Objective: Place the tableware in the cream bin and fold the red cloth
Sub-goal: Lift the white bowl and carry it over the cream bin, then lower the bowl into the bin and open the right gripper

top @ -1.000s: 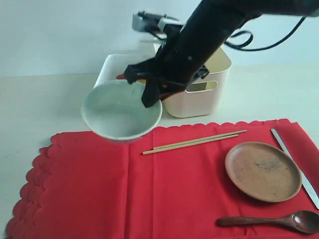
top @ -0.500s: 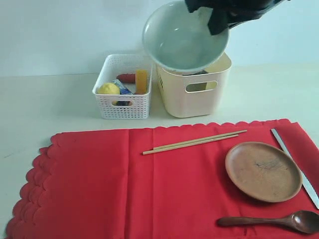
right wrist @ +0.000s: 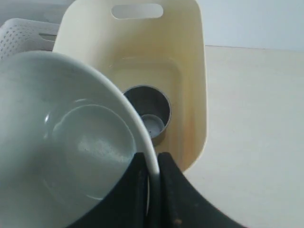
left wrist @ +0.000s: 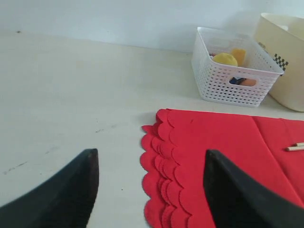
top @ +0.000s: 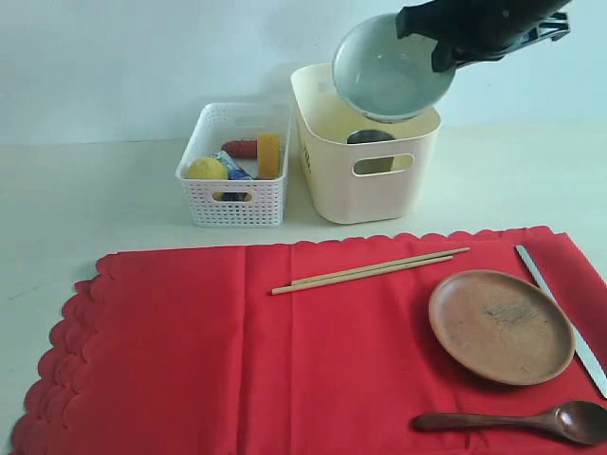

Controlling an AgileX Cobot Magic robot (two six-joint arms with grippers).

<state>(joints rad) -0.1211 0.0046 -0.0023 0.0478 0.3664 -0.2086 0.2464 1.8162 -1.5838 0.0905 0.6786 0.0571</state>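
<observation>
R arm [top: 493, 24]: bulky matte black casing w/ rounded, irregular outline; paler grey strip at its right end, detail too blurred to tell. R gripper [right wrist: 153, 165]: two smooth black R fingers [right wrist: 130, 194], broad at base, tapering to narrow tips, slight sheen. L gripper [left wrist: 150, 156]: two matte black L fingers [left wrist: 71, 194], wide wedge shapes w/ blunt pointed tips, plain surfaces.

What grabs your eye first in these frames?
The pale green-white bowl, tilted and pinched at its rim by the right pincer, hangs above the cream bin, where a steel cup already sits. Nearer the camera, the big red cloth spreads over the table, carrying the chopsticks, brown plate, knife and spoon.
</observation>
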